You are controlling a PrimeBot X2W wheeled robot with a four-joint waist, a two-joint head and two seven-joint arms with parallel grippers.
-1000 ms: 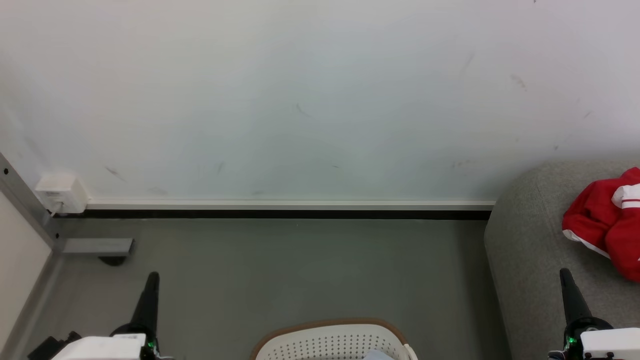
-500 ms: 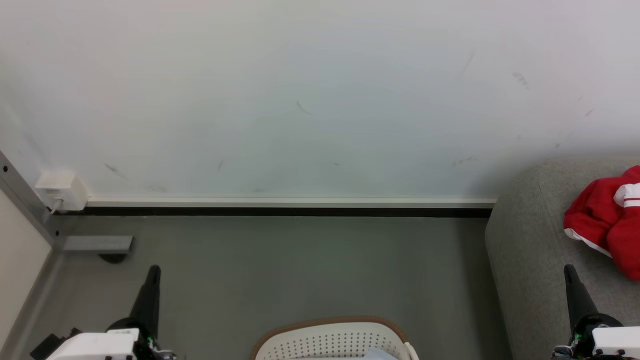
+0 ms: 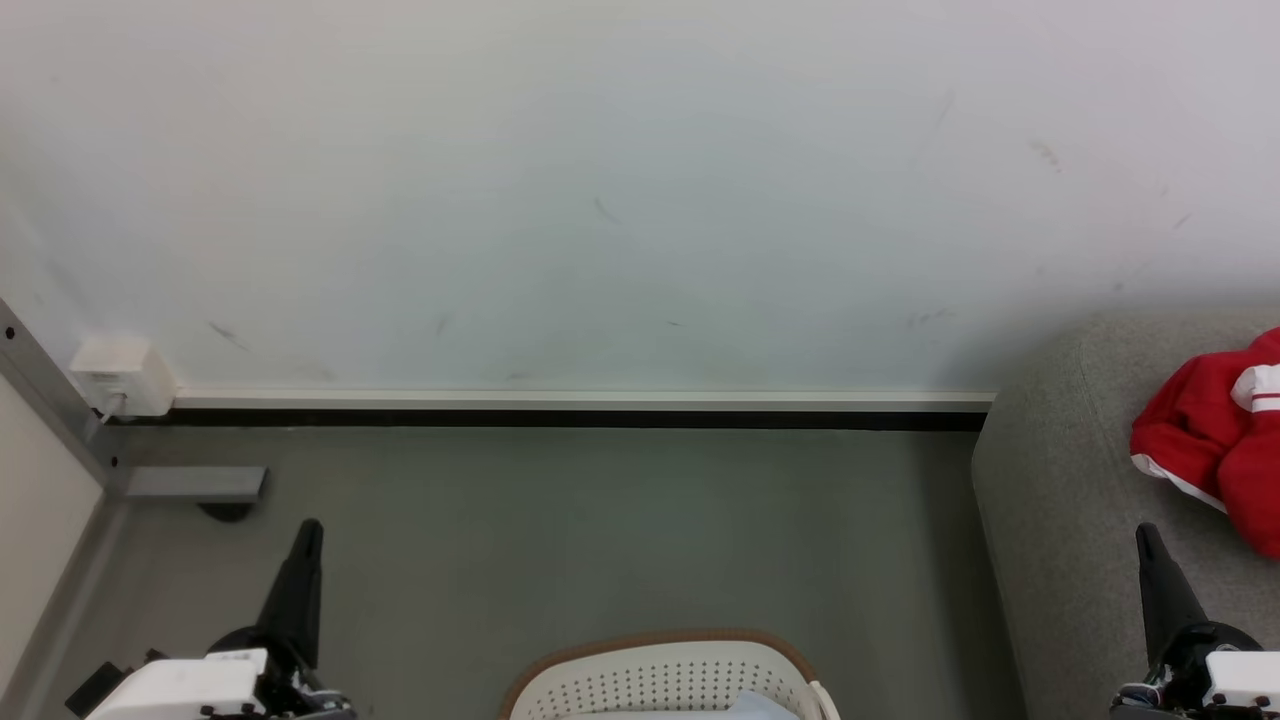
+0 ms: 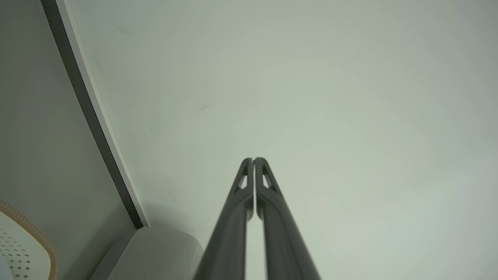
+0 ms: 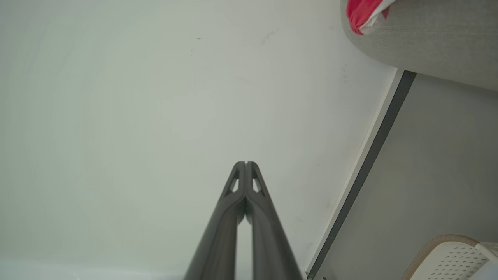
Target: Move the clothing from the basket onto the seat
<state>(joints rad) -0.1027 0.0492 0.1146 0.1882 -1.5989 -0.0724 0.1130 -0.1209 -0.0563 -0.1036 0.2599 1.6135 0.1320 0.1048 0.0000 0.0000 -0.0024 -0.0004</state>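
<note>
Clothing [image 3: 1205, 440] is in neither gripper. The left gripper [image 3: 309, 530], at the lower left of the head view, has its two dark fingers pressed together with nothing between them. The right gripper [image 3: 1144, 532], at the lower right, is closed and empty in the same way, and both point toward the pale wall [image 3: 640, 200]. Between them, at the bottom edge, the basket [image 3: 650, 640] stands on the grey floor [image 3: 600, 530]. Its tan rim and perforated white wall are in sight, with a scrap of something pale [image 3: 760, 706] inside; what else it holds cannot be told from here. Further right, beyond the right gripper's tip, the clothing lies bunched on the seat [image 3: 1050, 500], red with white trim and well apart from the basket. At least one piece looks delivered, so the step in hand is probably a pause between transfers. The next move would call for the robot to bend over the basket, open one gripper, reach inside and pinch whatever fabric is there.
</note>
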